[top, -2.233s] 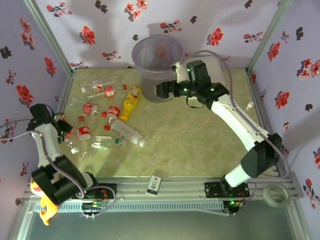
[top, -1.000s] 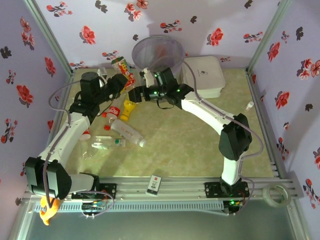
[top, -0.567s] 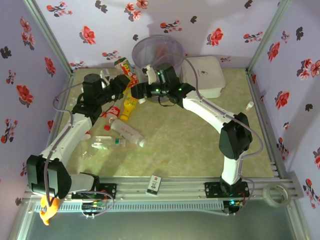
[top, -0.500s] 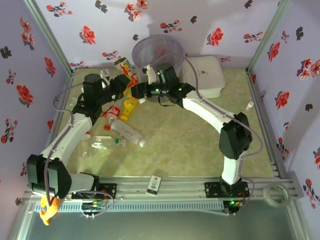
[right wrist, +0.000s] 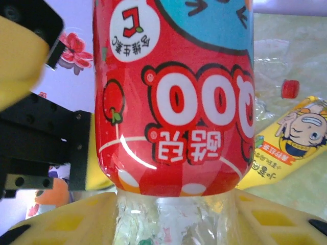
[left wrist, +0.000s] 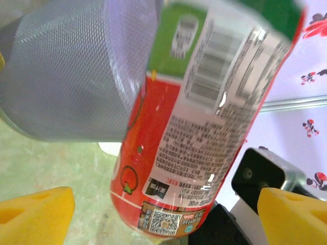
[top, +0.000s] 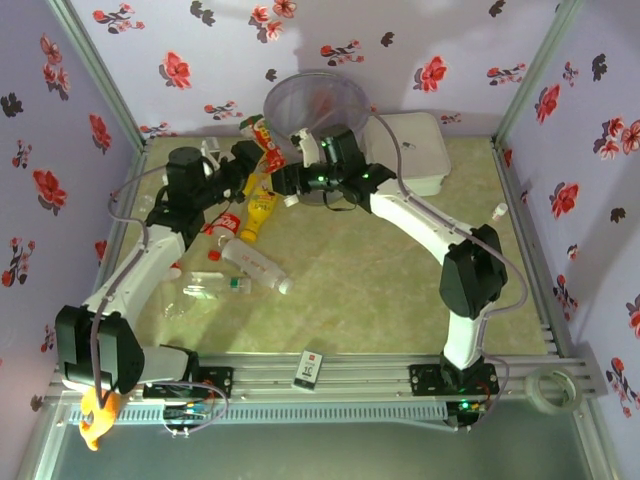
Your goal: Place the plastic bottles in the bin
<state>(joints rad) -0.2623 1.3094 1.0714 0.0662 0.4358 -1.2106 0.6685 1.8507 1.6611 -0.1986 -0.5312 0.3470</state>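
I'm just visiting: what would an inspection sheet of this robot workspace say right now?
Surface: green mottled tabletop, no spills seen.
Job's things: red-labelled clear plastic bottle raised beside tall round translucent grey bin; yellow squeeze bottle and small clear bottles lie on the table.
Clutter: white rounded-square lidded box; black-and-white card.
Grippers: left end effector open around the raised bottle; right end effector shut on it.
Cables: grey cable loops along each arm.
Surroundings: lilac flower-print walls.

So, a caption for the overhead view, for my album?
Beside the grey bin, left claw and right claw meet around a red-labelled bottle; other bottles litter the table.
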